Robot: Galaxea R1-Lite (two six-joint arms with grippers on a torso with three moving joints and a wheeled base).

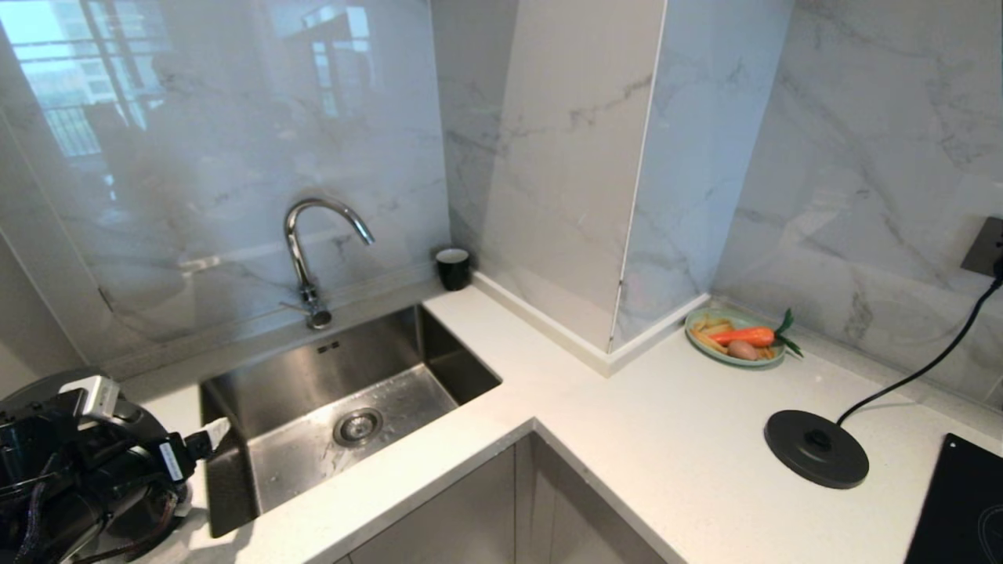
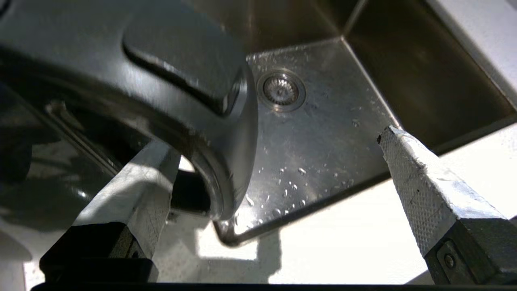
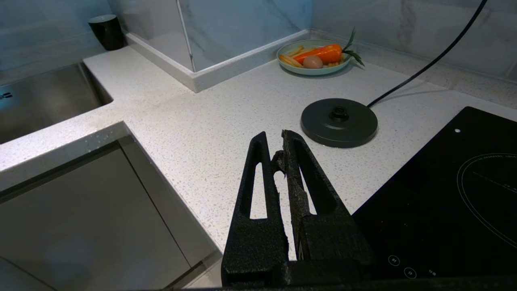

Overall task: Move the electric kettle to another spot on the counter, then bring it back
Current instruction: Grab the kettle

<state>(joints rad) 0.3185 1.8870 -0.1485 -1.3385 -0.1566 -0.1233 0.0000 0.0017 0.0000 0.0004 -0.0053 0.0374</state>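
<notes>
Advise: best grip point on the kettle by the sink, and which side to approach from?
Grip the electric kettle by its thick looped handle, probably the only part narrow enough. It arches toward the sink, and the open left gripper already straddles it, so close in from the sink side.
</notes>
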